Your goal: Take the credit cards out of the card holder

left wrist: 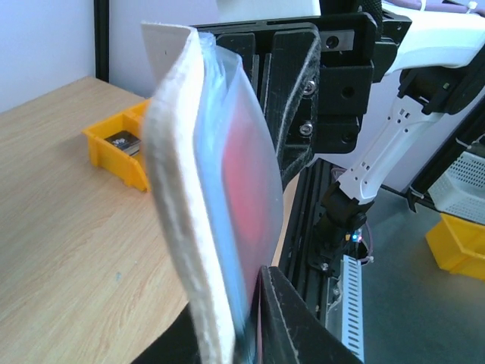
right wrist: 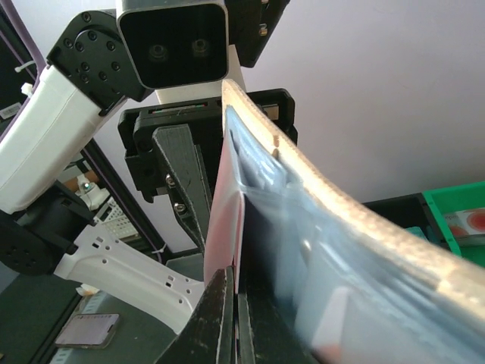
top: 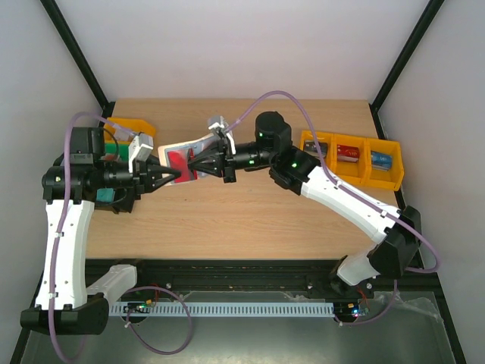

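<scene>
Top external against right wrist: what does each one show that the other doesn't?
Only top external: the row of yellow bins at right. Only right wrist: the card holder's clear inner pockets and the right claw closed on the red card's edge. Both: the card holder held up between left claw and right claw, red card showing.

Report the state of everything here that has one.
card holder, open, held off the table between both claws
red credit card, inside the holder, edge pinched
left claw, shut on the card holder
right claw, shut on the red credit card
yellow bins, upright, small items inside
</scene>
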Robot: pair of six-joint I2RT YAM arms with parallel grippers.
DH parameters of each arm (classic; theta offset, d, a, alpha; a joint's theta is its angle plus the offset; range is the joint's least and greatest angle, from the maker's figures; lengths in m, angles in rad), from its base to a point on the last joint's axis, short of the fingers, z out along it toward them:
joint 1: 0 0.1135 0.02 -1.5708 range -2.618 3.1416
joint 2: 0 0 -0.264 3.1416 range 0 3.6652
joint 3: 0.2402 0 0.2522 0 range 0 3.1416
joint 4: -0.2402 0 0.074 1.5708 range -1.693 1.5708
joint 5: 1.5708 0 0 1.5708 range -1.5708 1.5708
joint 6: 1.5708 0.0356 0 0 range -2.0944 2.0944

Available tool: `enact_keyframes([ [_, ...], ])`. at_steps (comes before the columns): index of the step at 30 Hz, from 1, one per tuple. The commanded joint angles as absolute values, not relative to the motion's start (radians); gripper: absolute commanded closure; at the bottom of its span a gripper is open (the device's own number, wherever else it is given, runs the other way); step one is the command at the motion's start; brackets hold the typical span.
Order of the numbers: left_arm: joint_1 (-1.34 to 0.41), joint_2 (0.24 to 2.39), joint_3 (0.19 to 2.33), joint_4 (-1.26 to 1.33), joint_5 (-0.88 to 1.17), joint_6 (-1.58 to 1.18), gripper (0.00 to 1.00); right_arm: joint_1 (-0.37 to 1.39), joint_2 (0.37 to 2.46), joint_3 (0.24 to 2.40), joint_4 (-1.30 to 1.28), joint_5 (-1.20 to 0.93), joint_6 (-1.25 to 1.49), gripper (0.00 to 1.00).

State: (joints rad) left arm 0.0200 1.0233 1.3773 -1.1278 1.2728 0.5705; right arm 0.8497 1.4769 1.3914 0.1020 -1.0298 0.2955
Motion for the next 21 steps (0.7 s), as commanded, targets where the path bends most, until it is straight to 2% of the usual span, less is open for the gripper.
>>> enact_keyframes([
  [1,0.017,1.015,1.376,-1.115,1.325,0.583,0.84,0.838,1.435,1.382,0.123,-0.991,0.287,0.98],
  [7,0.019,1.013,1.375,-1.115,1.334,0.584,0.78,0.827,1.419,1.381,0.098,-0.981,0.268,0.99],
  [17,0.024,1.013,1.373,-1.114,1.333,0.585,0.97,0.788,1.381,1.378,0.017,-0.978,0.218,0.98],
  [21,0.028,1.011,1.373,-1.109,1.327,0.579,0.98,0.771,1.368,1.377,-0.020,-0.960,0.195,0.98],
])
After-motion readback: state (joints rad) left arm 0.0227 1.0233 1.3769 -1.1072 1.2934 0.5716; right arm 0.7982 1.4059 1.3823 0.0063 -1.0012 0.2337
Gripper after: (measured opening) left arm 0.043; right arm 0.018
